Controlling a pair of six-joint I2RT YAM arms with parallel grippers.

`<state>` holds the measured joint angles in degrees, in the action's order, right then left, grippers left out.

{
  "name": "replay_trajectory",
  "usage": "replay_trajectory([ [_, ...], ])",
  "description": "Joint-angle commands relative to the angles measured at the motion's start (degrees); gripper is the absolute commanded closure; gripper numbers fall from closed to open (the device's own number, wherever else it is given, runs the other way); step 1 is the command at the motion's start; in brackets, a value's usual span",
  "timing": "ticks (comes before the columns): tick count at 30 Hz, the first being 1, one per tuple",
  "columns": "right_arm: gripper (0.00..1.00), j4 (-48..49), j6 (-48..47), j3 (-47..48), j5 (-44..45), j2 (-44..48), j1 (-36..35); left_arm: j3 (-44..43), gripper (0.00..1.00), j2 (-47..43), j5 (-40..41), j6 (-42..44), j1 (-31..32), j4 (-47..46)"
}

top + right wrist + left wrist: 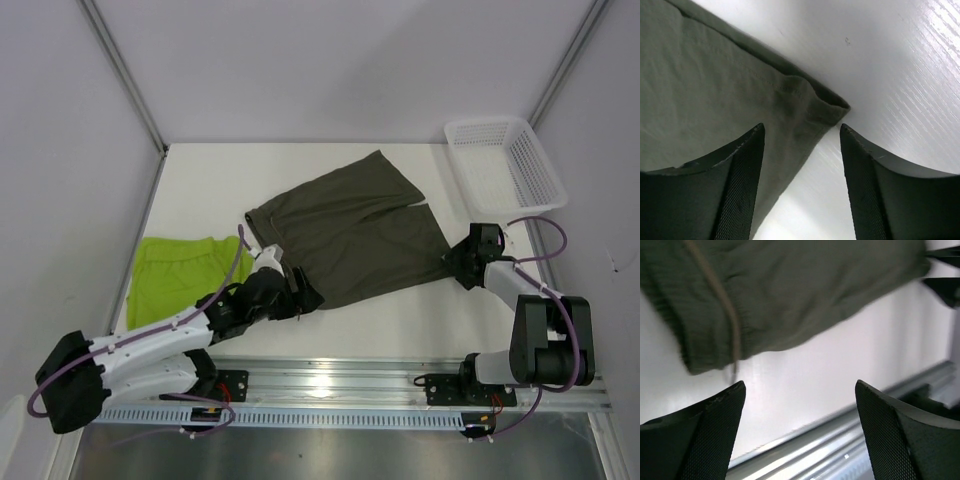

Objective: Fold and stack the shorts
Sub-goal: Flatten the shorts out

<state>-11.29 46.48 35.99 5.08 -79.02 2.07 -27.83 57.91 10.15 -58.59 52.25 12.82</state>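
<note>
Two pairs lie on the surface (210, 190) in the top view: olive shorts (350, 235) spread mid-surface, waistband (255, 230) twd the left arm (150, 345), legs (385, 180) pointing right and away, long axis approx. left-to-right. The lime shorts (175, 270) sit near-left by that arm. Left wrist view: left jaws spread, empty, drawstring (725, 310) just beyond the tips; it could prob. snag. Right wrist view: right jaws spread over the hem corner (825, 102), nothing pinched; a shallow bite may catch one layer, skewing the fold.
</note>
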Motion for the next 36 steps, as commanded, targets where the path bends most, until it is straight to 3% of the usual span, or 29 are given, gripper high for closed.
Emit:
replay_trajectory([
  [1,0.36,-0.5,-1.7,-0.6,2.6,1.9,-0.7,-1.2,0.07,-6.8,-5.6,3.7,0.5,-6.4],
  [6,0.35,-1.0,-2.5,-1.2,4.8,3.1,-1.0,-7.3,0.06,-13.8,-17.6,1.2,0.5,-6.3],
  [9,0.35,-0.8,-2.7,-1.7,5.5,3.8,-1.1,-8.7,0.01,-17.6,-21.7,-4.1,0.3,-9.4],
  [12,0.35,-1.1,-3.0,-1.5,6.2,4.2,-1.4,-12.5,0.01,-18.2,-26.7,-6.6,0.1,-9.7],
  [16,0.35,-1.4,-2.4,-2.1,7.9,5.5,-1.9,-17.7,0.01,-15.6,-33.4,-3.5,-1.8,-8.4],
  [21,0.35,-2.9,-3.0,-1.6,9.8,9.1,-2.4,-12.0,0.01,-9.7,-47.8,-15.2,-4.5,-28.6],
  [24,0.35,-4.3,-3.5,-1.3,10.9,11.0,-3.6,-14.1,0.01,-4.2,-54.8,-17.2,-4.0,-31.2],
  [31,0.35,-4.9,-3.5,-1.7,10.1,14.3,-3.8,-15.8,0.01,-11.6,-45.4,-8.9,-4.0,-22.4],
  [36,0.35,-4.8,-3.6,-2.3,10.1,14.6,-4.4,-23.9,0.01,-8.8,-41.2,4.1,-3.7,-4.3],
])
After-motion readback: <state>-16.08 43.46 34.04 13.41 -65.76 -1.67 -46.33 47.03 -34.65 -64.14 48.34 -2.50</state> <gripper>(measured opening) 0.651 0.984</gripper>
